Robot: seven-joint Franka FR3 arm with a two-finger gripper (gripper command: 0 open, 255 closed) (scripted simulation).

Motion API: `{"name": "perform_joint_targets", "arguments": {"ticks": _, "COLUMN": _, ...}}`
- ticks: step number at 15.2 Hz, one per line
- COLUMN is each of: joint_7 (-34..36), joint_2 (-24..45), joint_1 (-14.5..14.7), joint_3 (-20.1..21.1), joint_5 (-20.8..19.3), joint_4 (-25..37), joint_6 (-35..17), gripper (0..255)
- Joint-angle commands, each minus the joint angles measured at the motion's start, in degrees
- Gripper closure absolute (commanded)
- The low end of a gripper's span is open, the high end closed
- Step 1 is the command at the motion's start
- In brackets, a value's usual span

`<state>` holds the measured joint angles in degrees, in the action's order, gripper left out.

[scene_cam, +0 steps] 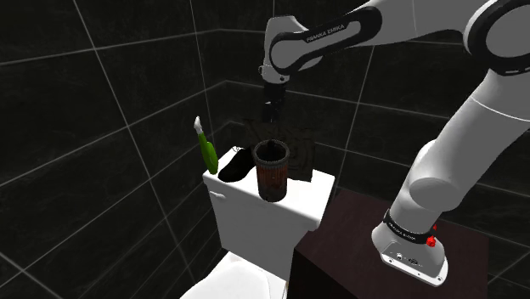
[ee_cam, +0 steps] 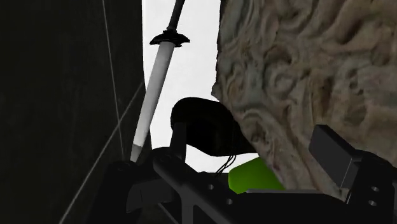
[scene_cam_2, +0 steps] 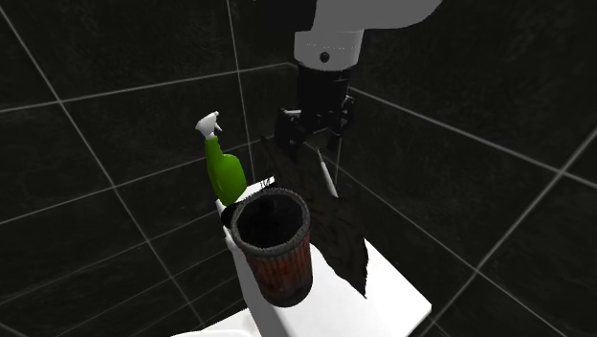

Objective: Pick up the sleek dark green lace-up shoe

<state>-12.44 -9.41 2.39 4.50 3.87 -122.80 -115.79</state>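
Observation:
The dark lace-up shoe lies on the white toilet tank lid, between a green spray bottle and a brown bin. In the wrist view the shoe shows as a black rounded shape just past the fingers, with the green bottle beside it. My gripper hangs above the tank, behind the bin and a little beside the shoe. Its fingers stand apart and hold nothing. From the second exterior view the gripper is well above the lid, and the bin hides most of the shoe.
A dark rough-textured object leans along the back of the tank, with a thin white sword-like piece next to it. The green bottle stands at the tank's end. Black tiled walls enclose the corner. My dark stand sits beside the toilet.

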Motion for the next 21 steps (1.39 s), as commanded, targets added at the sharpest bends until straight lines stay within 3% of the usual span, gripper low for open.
{"name": "perform_joint_targets", "arguments": {"ticks": 1, "joint_7": -0.1, "joint_2": 4.4, "joint_1": 0.3, "joint_3": 0.5, "joint_5": -0.6, "joint_4": 2.2, "joint_6": -0.2, "gripper": 0}}
{"name": "perform_joint_targets", "arguments": {"ticks": 13, "joint_7": -0.7, "joint_2": 30.0, "joint_1": 3.1, "joint_3": 2.1, "joint_5": -5.5, "joint_4": 23.3, "joint_6": -5.4, "gripper": 0}}
{"name": "perform_joint_targets", "arguments": {"ticks": 21, "joint_7": -0.5, "joint_2": 32.6, "joint_1": 3.3, "joint_3": 1.9, "joint_5": -5.9, "joint_4": 21.0, "joint_6": -10.2, "gripper": 0}}
